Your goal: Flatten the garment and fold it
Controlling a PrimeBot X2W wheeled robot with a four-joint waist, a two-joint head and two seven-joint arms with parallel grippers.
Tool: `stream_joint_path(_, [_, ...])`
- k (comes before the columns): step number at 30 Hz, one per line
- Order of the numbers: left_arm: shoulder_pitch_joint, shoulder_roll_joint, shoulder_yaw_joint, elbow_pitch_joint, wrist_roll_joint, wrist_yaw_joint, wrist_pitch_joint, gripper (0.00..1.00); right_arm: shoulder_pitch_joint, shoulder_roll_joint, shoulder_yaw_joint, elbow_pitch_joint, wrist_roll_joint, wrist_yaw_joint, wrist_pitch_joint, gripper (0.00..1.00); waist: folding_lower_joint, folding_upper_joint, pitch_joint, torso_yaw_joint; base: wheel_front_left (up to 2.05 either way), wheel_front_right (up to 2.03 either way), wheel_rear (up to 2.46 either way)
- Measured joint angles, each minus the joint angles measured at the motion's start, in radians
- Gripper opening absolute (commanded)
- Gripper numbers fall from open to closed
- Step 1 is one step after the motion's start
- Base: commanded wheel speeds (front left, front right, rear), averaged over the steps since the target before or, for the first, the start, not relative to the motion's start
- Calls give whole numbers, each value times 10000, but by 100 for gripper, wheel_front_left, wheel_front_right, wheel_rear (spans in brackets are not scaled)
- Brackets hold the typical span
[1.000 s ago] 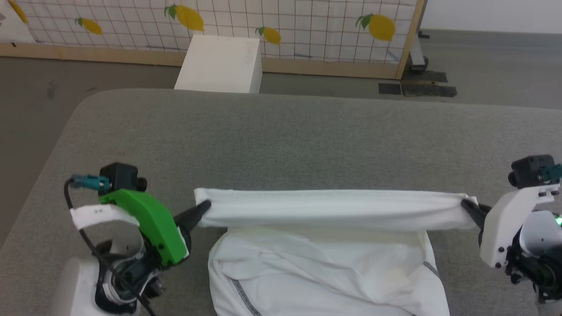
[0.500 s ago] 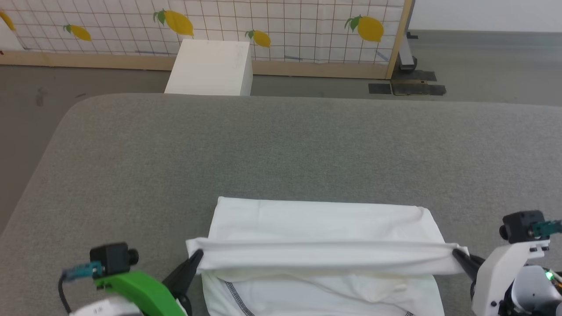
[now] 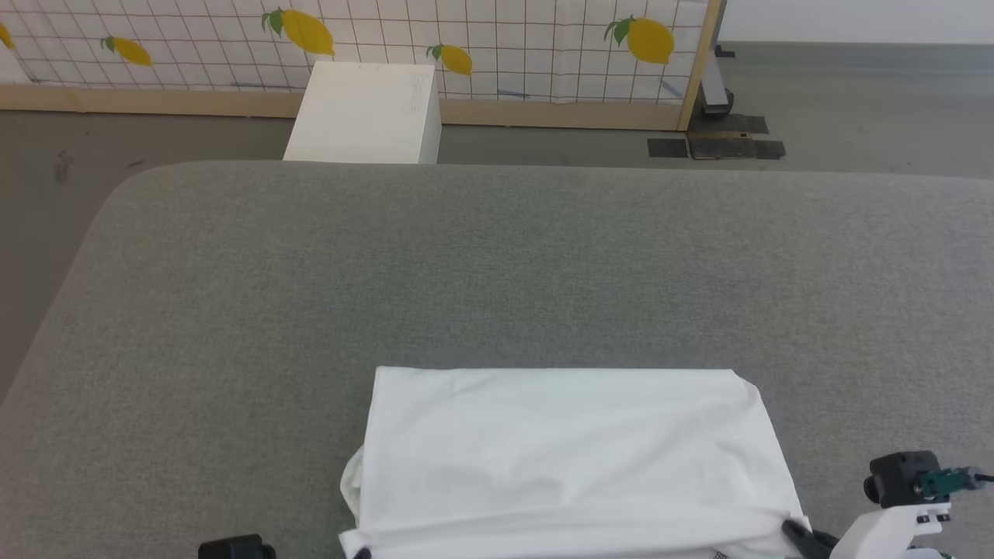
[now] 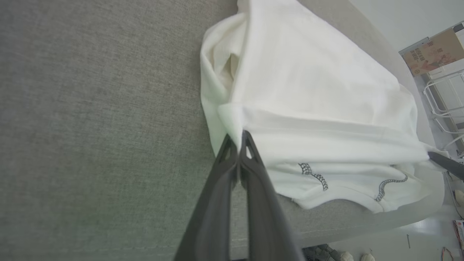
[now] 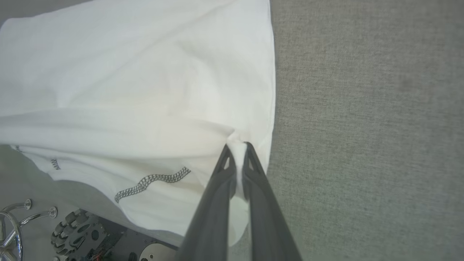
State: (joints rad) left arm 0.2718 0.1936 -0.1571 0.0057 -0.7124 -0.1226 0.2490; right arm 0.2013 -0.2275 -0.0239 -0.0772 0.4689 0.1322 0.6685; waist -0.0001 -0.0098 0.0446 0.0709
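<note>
Stretching taut, the garment [image 3: 567, 450] spans left end effector [image 4: 237, 137] to right end effector [image 5: 238, 146].

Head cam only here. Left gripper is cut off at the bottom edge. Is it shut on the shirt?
Observer: Yes. Left wrist view shows the left gripper shut on a corner of the garment.
Operator: Right one?
Observer: Right gripper is shut too, a bunch of cloth pinched between its fingers.
Operator: What's under the held fold?
Observer: A lower layer with two curved runs of dark grey stitching.
</note>
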Motion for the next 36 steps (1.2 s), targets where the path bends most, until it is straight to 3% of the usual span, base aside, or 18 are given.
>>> stream_joint_path(5, [-40,17,-73,662,81,21,2,0,88,31,180,299,-2,0,107,0,0,0,-100,-38,0,0,0])
stream_joint_path(10, [-152,42,-113,1003,188,332,128,0,136,92,286,487,-12,0,238,0,0,0,-171,-84,0,0,0])
stream_joint_path(11, [-196,42,-113,1055,188,362,138,4,145,125,288,502,-12,0,242,0,0,0,-183,-91,0,0,0])
stream_joint_path(12, [-232,33,-88,1078,188,414,134,35,151,140,311,502,-12,0,268,35,0,0,-195,-94,0,0,0])
stream_joint_path(13, [-282,40,-73,1114,192,500,169,89,155,146,351,497,-12,0,288,100,0,0,-206,-100,0,0,0])
stream_joint_path(14, [-321,86,-88,1126,257,548,263,100,159,155,376,489,-12,0,318,100,0,0,-222,-109,0,0,0])
stream_joint_path(22, [-340,539,125,711,255,1392,1672,100,311,117,288,-54,395,0,765,100,0,0,-466,-126,0,0,0])
stream_joint_path(28, [-244,1158,568,-616,-38,2096,2957,100,448,134,-533,-1047,1367,0,1498,100,0,0,-680,-95,0,0,0])
stream_joint_path(32, [-352,1337,1129,-1657,50,2288,2393,100,156,-157,-1179,-1231,1400,-2,1891,100,0,0,-665,-72,0,0,0])
stream_joint_path(36, [-933,1475,1453,-2056,740,1910,525,100,-628,-631,-1329,-899,1394,-2,2117,100,0,0,-491,-40,0,0,0])
